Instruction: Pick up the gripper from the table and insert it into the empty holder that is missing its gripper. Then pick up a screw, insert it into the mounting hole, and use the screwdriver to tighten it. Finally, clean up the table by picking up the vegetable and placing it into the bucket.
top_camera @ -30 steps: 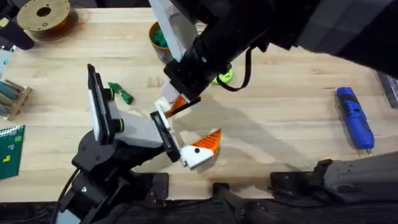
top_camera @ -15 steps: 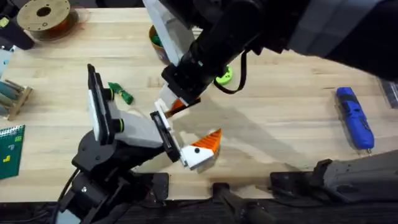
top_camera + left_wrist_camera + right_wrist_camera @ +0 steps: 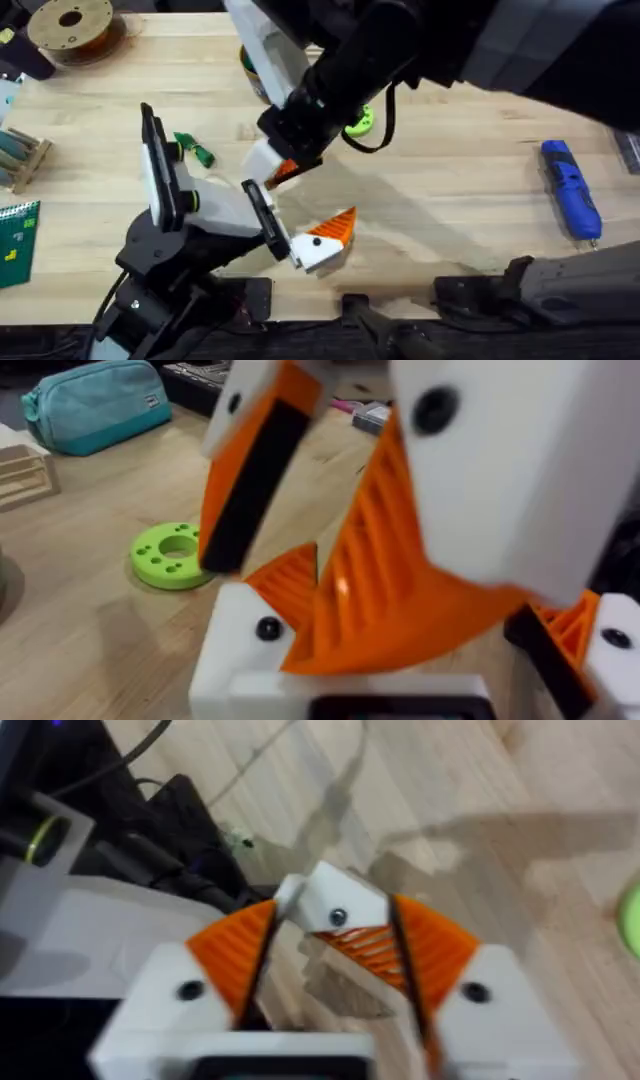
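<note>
Orange ribbed gripper in left pincer's white holder, right pincer open around it.

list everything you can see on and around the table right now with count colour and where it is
Table: one, light wood.
Screwdriver: one, blue, far right.
Vegetable: one, dark green, left of centre.
Bucket: one, olive-yellow, top centre, partly behind the right arm.
Ring disc: one, bright green, beside the right arm.
Spool: one, tan, top left corner.
Pouch: one, teal, background in the left wrist view.
Orange gripper: one, between the right claw's pads.
Left claw: white and orange, centre, open.
Right claw: white and orange, at the left claw's holder.
</note>
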### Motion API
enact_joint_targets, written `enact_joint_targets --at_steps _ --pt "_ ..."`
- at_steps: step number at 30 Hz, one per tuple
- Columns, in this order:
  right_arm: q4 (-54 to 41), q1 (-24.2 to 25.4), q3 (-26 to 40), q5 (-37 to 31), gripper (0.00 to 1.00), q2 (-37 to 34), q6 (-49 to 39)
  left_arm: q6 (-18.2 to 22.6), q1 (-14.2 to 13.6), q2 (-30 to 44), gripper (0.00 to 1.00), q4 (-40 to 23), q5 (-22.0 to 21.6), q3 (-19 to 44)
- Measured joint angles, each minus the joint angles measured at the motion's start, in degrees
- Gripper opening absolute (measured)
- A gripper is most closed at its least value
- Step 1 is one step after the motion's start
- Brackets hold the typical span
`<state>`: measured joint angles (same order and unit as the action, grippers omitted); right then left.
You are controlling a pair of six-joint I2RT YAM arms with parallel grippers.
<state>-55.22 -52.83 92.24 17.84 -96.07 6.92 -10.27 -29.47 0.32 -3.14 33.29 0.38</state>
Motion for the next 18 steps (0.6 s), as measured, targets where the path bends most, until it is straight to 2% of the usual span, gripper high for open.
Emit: enact_joint_targets --at_steps 3,4,6,18 --pt "-0.28 0.2 0.51 -1.33 0.866 0.02 -0.14 -0.32 0.0 -0.02 0.987 0.07 -0.15 0.0" --pt "-0.51 0.59 0.49 -1.68 0.932 0.01 -0.26 -0.27 0.01 -0.01 0.987 0.06 -0.18 0.0" --pt "-0.62 0.91 0.49 -1.77 0.957 0.0 -0.12 -0.23 0.0 0.0 0.987 0.07 -0.17 0.0" --pt "-4.73 3.68 0.49 -0.15 0.959 1.23 -0.21 0.25 0.0 0.0 0.987 0.09 -0.02 0.0"
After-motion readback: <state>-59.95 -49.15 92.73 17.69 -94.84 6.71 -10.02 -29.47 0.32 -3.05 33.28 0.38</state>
